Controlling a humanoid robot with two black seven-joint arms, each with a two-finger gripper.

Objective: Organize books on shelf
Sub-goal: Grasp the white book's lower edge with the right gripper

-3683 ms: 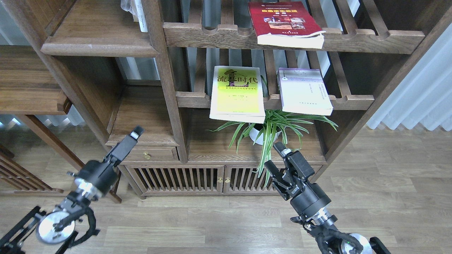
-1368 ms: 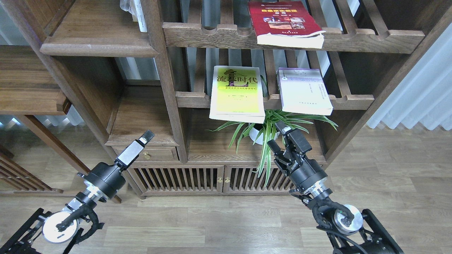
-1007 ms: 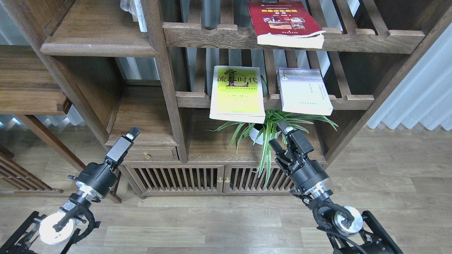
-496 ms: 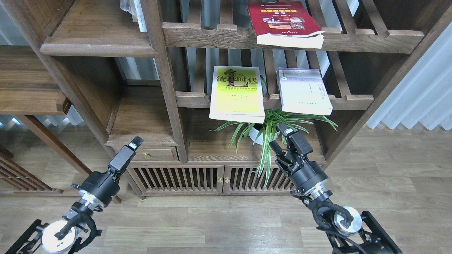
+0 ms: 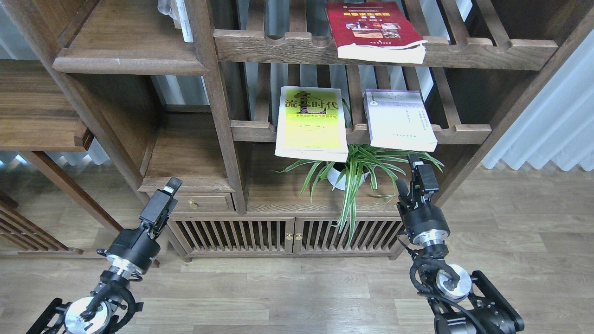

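The dark red book [image 5: 376, 28] lies flat on the upper slatted rack and overhangs its front rail. The yellow-green book [image 5: 312, 123] and the pale lilac-white book [image 5: 400, 119] lie flat side by side on the middle slatted rack, both overhanging. The solid shelf [image 5: 130, 60] with the moulded front edge is at the upper left and holds a white item and clear plastic at its right end. My right gripper [image 5: 408, 174] is open and empty, just below the lilac book's front right corner. My left gripper [image 5: 169, 190] points up in front of the drawer; it looks like a single bar.
A potted spider plant [image 5: 357, 167] stands under the middle rack, its leaves close to my right gripper. A brass-knobbed drawer [image 5: 195, 202] and slatted cabinet doors [image 5: 287, 234] are below. A curtain [image 5: 552, 125] hangs at the right, over wooden floor.
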